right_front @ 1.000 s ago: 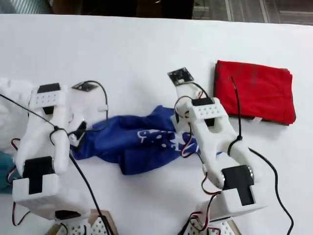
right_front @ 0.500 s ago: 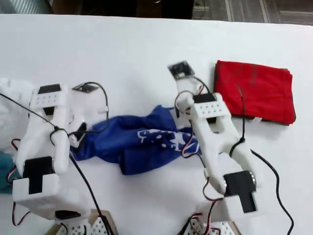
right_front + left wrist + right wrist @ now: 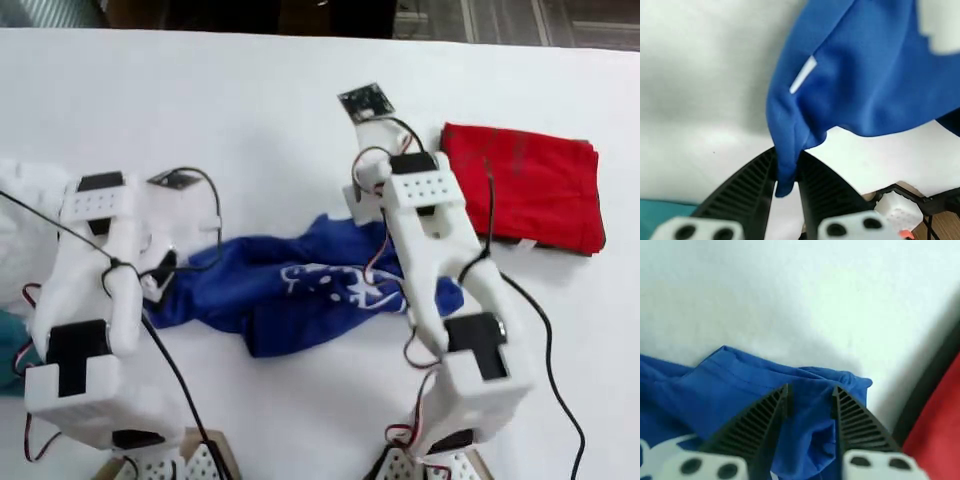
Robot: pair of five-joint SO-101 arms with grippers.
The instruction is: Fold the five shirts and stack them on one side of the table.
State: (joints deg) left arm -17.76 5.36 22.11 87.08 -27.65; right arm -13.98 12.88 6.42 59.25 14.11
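A crumpled blue shirt (image 3: 300, 285) with white print lies stretched across the middle of the table between the two arms. My left gripper (image 3: 786, 155) is shut on a pinch of its hem; in the high view the left gripper (image 3: 160, 278) sits at the shirt's left end. My right gripper (image 3: 810, 390) stands open over the shirt's far right corner, a blue fold (image 3: 820, 440) between its fingers. From above, the right gripper (image 3: 368, 222) is tucked under its arm. A folded red shirt (image 3: 522, 190) lies at the right.
The red shirt's edge (image 3: 935, 440) is close beside my right gripper. White cloth (image 3: 15, 215) and a teal piece (image 3: 10, 350) lie at the table's left edge. Bare white table (image 3: 250, 110) stretches across the far side. Cables trail along both arms.
My right arm has stretched farther out across the table, bringing its gripper to the blue shirt's far corner. The left arm and the shirt's left end have stayed put.
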